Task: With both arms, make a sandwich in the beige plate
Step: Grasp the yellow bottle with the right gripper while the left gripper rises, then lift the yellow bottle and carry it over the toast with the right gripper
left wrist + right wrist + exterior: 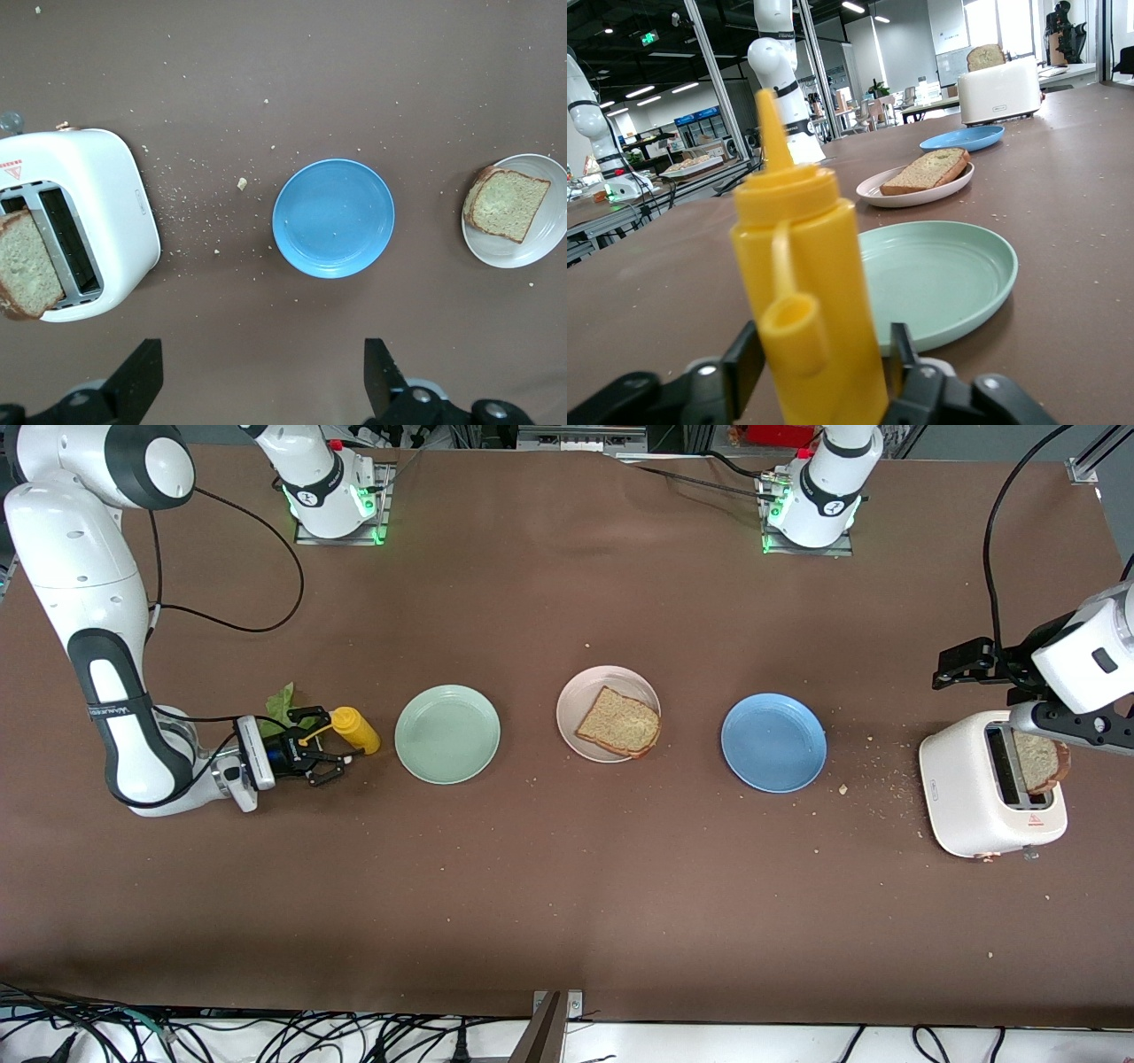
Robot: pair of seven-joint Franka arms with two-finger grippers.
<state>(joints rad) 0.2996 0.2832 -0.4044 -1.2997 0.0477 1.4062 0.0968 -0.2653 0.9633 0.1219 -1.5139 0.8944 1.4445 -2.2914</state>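
One slice of brown bread (620, 724) lies on the beige plate (580, 691) at mid-table. A second slice (1041, 762) stands up out of the white toaster (974, 797) at the left arm's end. The green lettuce leaf (282, 707) lies at the right arm's end, beside a yellow squeeze bottle (354, 729). My right gripper (332, 741) is low at the table with its jaws on either side of that bottle (806, 292); a thin gap shows at one finger (901, 350). My left gripper (263, 367) hangs open and empty in the air by the toaster.
A mint-green plate (447, 734) sits between the bottle and the beige plate. A blue plate (773, 742) sits between the beige plate and the toaster. Crumbs are scattered on the brown table between the blue plate and the toaster.
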